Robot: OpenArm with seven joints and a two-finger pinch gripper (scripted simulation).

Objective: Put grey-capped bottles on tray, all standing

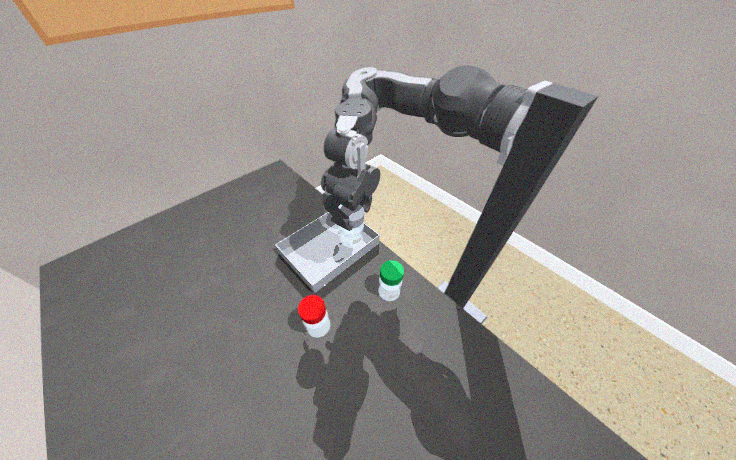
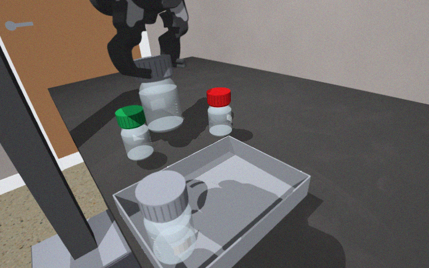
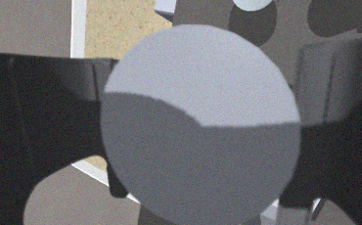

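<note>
While one grey-capped bottle (image 2: 164, 218) stands in the tray (image 2: 268, 205), the end effector (image 2: 148, 67) is clamped on a second grey-capped bottle (image 2: 160, 101) by its cap, carrying it upright, long axis vertical, above the worktop (image 2: 348, 132). Next, I reckon: lower it into the tray's open floor.

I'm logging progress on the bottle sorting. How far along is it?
Done: one grey-capped bottle stands in the tray.
In hand: the pincer grips a second grey-capped bottle by its cap, lifted clear of the table.
Left: set it upright in the tray. The green-capped bottle and red-capped bottle stand outside, as they should.
</note>
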